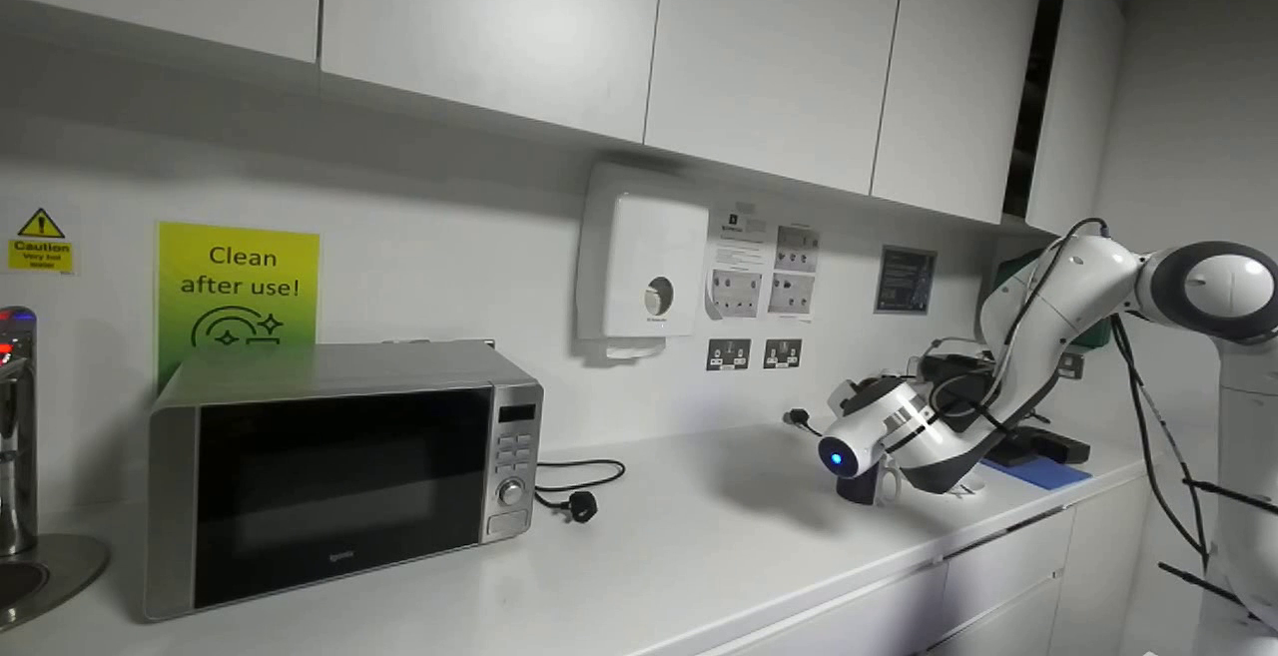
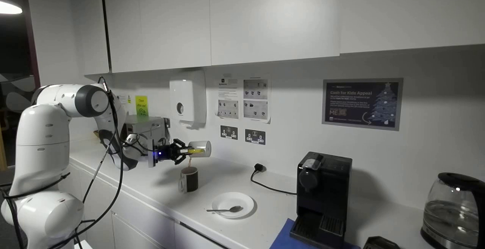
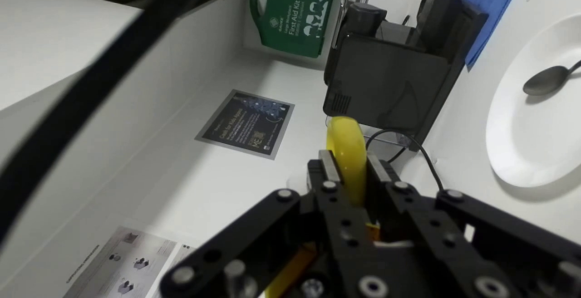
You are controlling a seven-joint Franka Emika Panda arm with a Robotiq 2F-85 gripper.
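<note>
Gripper [image 3: 353,165] is clamped on the yellow handle [image 3: 347,146]: tipped cup [image 2: 202,146] at its tips, mug [image 2: 190,179] below, brown stream [image 2: 190,161] falling between. Overtilt, drift sideways or let the handle twist, and you'll likely spill.

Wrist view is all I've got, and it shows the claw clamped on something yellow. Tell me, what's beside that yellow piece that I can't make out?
Observer: In an exterior view, the yellow piece shows alongside a pale cup that is tipped on its side.
Operator: Okay, is anything coming out of it?
Observer: Yes, a thin brown stream is falling from it.
Operator: And what's under that?
Observer: A mug, standing upright on the counter.
</note>
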